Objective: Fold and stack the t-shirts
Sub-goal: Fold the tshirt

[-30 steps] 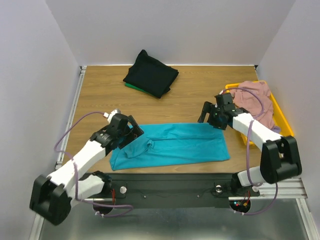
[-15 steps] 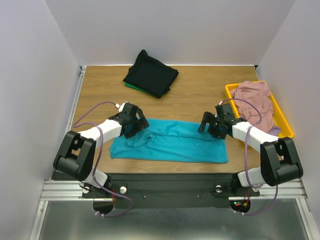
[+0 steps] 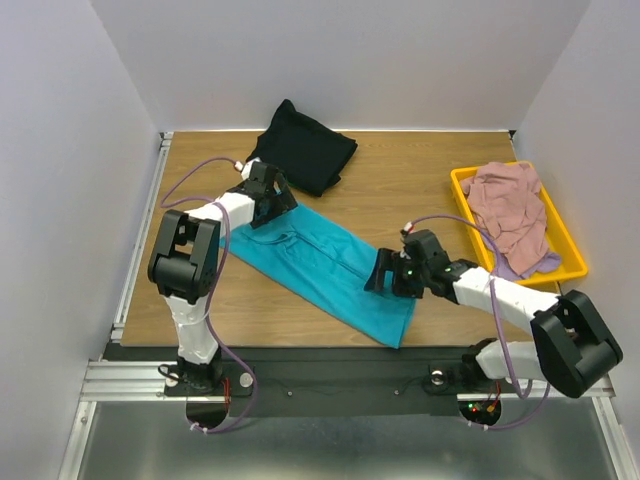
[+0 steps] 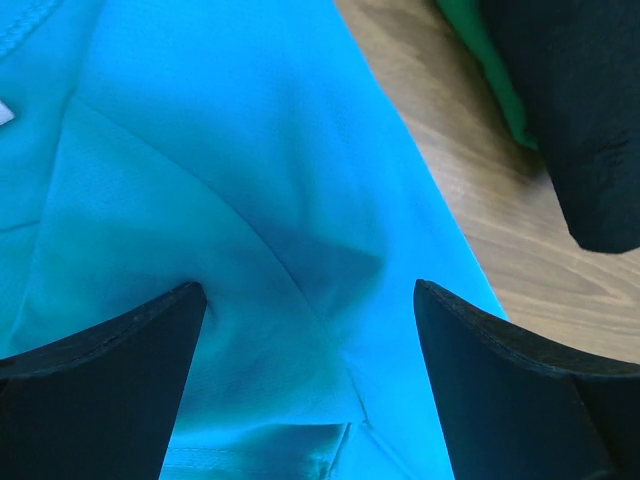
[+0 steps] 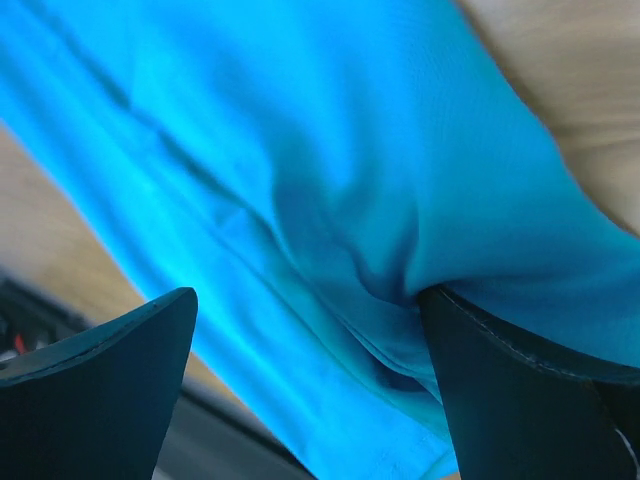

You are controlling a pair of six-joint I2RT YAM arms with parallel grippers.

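Observation:
A teal t-shirt [image 3: 320,262], folded into a long strip, lies diagonally on the wooden table from the far left to the near right. My left gripper [image 3: 272,203] is open, fingers spread wide, and rests on the strip's far-left end [image 4: 250,150]. My right gripper [image 3: 383,275] is open on the strip's near-right end [image 5: 300,150], where cloth bunches against its right finger [image 5: 520,390]. A folded black t-shirt [image 3: 305,150] lies at the back on a green one [image 3: 262,172], close beside my left gripper [image 4: 310,290]. A dusty pink t-shirt [image 3: 510,200] and a pale lavender one [image 3: 535,265] lie in the tray.
The yellow plastic tray [image 3: 460,180] stands at the right edge of the table. The black bar [image 3: 330,355] of the arm mount runs along the table's near edge, just past the shirt's near-right end. White walls close in the sides and back.
The teal shirt has swung from lying crosswise to lying diagonally. My left gripper moved away toward the black shirt; my right gripper moved nearer and leftward.

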